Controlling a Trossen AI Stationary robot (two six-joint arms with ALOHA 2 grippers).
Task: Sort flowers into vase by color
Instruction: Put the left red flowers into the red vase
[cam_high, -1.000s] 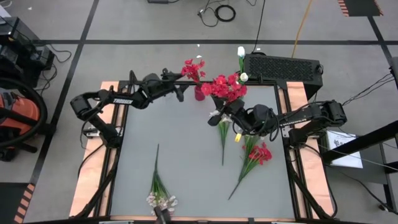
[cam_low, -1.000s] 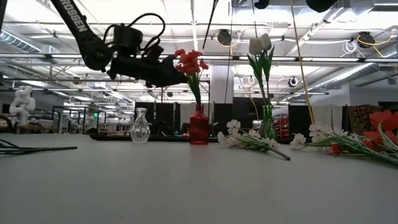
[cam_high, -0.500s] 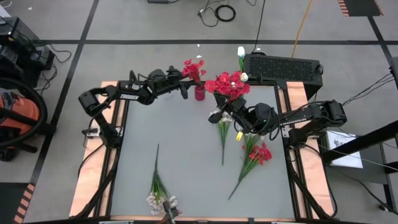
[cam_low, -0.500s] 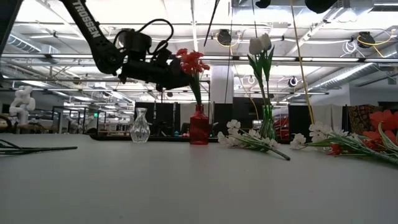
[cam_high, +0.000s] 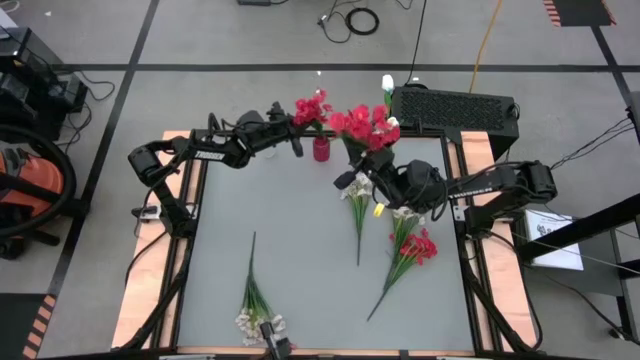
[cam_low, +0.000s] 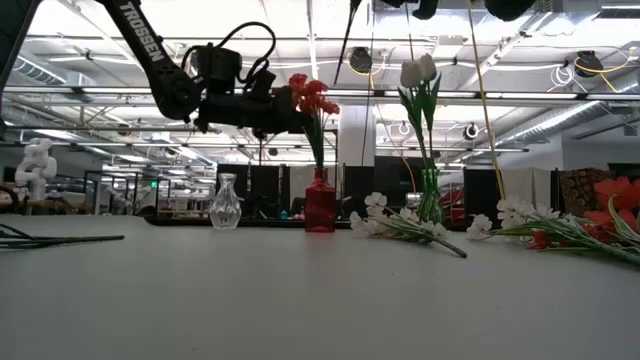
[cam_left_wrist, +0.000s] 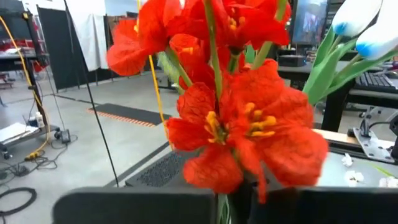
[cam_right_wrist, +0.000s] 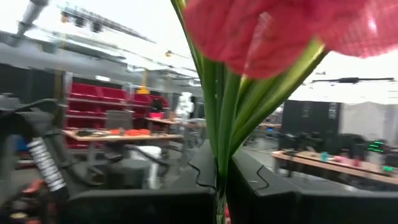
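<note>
Right claw (cam_high: 372, 172) clamped on a red flower bunch (cam_high: 365, 126) held up off the counter (cam_high: 290, 250), w/ red vase (cam_high: 321, 150) just beside it, left claw (cam_high: 296, 141) closed on that vase's red blooms (cam_high: 312, 108), white sprays (cam_high: 358, 195) lying below.

A robotics lab: exposed ceiling ducts (cam_low: 300, 92), floor cables (cam_high: 350, 20) (taped lines too), workbenches (cam_right_wrist: 118, 134) behind.
</note>
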